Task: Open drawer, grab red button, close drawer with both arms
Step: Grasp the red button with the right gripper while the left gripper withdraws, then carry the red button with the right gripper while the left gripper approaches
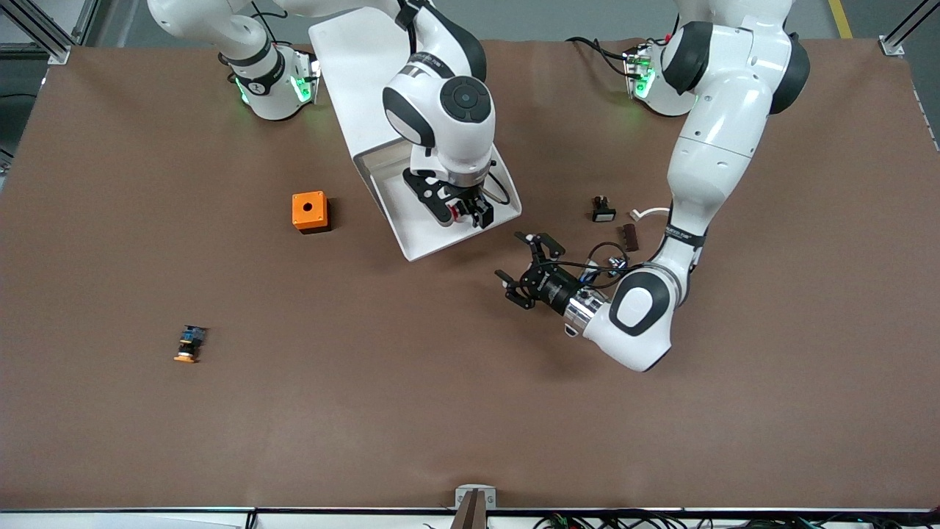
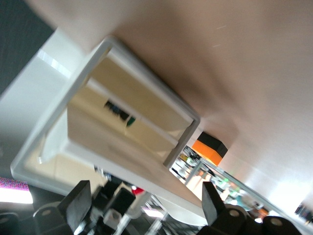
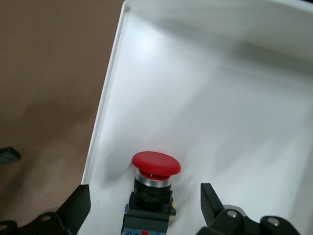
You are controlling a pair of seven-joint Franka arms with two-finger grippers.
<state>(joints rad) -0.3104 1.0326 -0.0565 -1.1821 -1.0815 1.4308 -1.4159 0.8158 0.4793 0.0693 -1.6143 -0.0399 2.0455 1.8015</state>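
The drawer (image 1: 429,239) is pulled out of the white cabinet (image 1: 352,66). The button (image 1: 457,212), with a red cap, lies in it. My right gripper (image 1: 464,213) is down in the drawer, open. In the right wrist view the button (image 3: 155,169) lies on the drawer floor (image 3: 220,112) between the open fingers (image 3: 78,208), and neither finger touches it. My left gripper (image 1: 518,266) is open and empty, well above the table just off the drawer's front corner. In the left wrist view my left gripper (image 2: 146,203) faces the drawer's off-white front (image 2: 146,171).
An orange box (image 1: 309,211) stands beside the drawer toward the right arm's end. An orange-yellow-capped button (image 1: 189,345) lies nearer the front camera. A small black part (image 1: 603,209), a brown piece (image 1: 630,236) and a white piece (image 1: 646,214) lie by the left arm.
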